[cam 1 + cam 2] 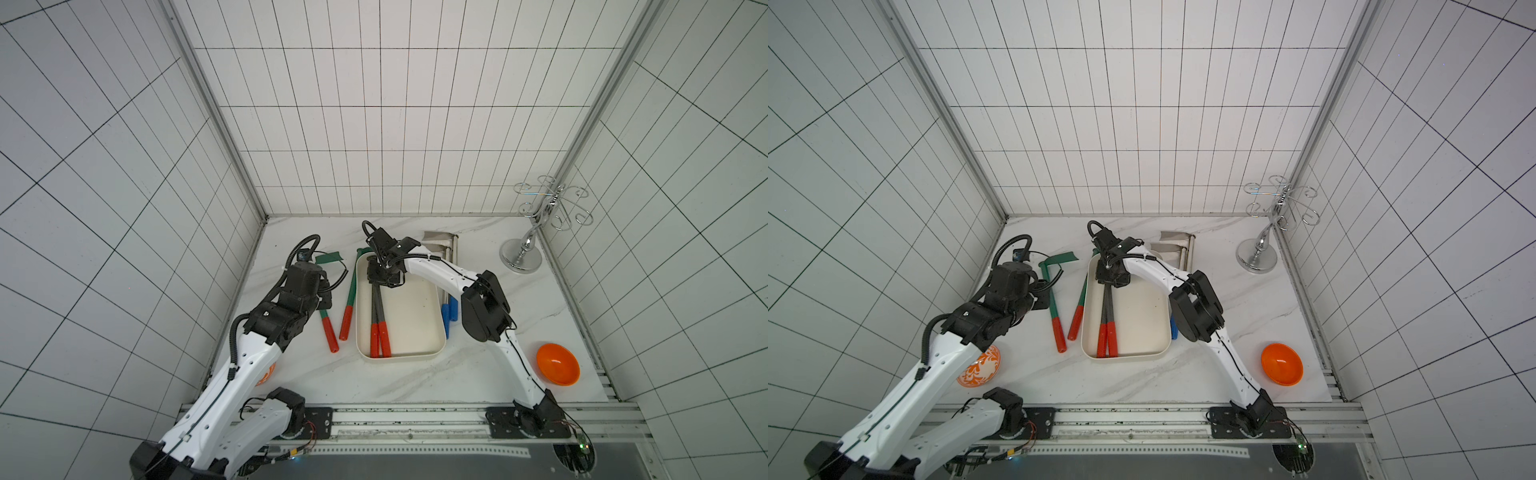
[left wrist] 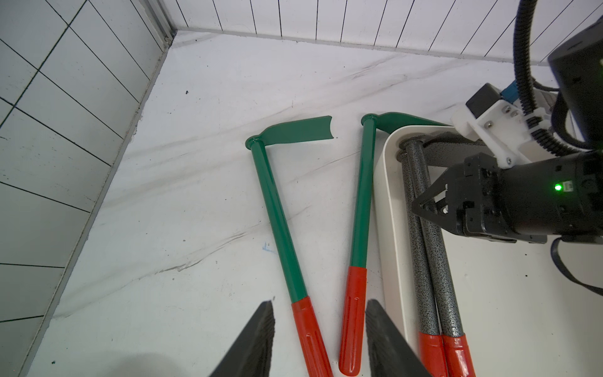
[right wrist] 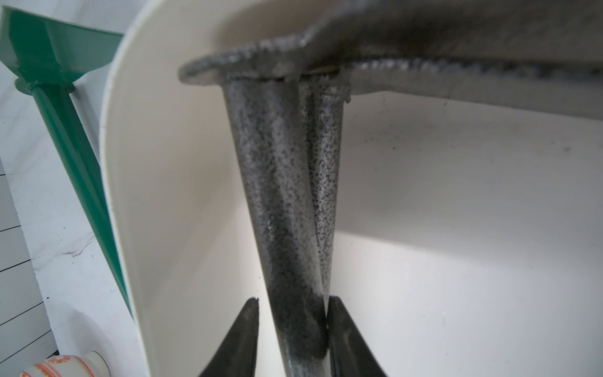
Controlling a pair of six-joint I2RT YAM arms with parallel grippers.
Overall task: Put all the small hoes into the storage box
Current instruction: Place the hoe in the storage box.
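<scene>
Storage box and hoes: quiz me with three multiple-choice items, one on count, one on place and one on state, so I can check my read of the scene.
1. How many grey hoes lie in the storage box?
A. One
B. Two
C. Three

2. Where do the green hoes lie?
A. In the box
B. In the orange bowl
C. On the table, beside the box

3. How is the right pincer?
A. Open, straddling a grey shaft
B. Shut on a green hoe
C. Away from the box

1 B: two speckled shafts with red grips lie side by side.
2 C: both lie outside its wall.
3 A: the right wrist view shows a gap beside the shaft.
</scene>
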